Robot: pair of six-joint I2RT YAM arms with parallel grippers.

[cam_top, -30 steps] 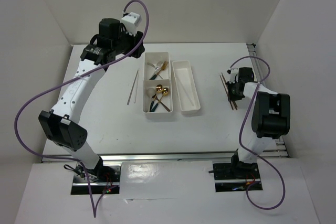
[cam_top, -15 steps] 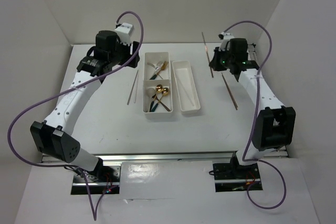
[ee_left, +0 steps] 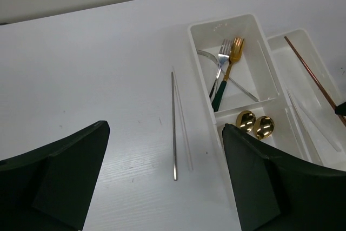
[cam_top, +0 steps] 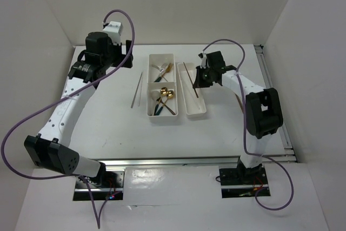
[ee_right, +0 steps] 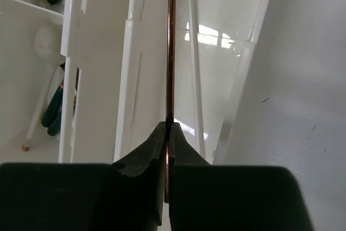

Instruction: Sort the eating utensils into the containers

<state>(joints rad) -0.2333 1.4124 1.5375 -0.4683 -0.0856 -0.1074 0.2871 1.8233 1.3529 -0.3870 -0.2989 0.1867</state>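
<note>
- Brown chopstick [ee_right: 171,52] pinched by right gripper [ee_right: 167,127], narrow tray [ee_right: 216,47] beneath; lowering and release judged due.
- Left gripper [ee_left: 165,128] spread; silver chopsticks [ee_left: 173,150] beneath, ungrasped.

Two-compartment white tray [cam_top: 150,87]: silver and gold forks [cam_top: 165,70] in far cell, two gold spoons [cam_top: 166,94] in near cell. Narrow tray [cam_top: 197,107] just beside, right. Brown chopstick [cam_top: 188,73] over it lengthwise, pinched in right pincer [ee_right: 167,132]. Silver chopstick pair [cam_top: 137,90] flat on surface, left of trays.
</note>
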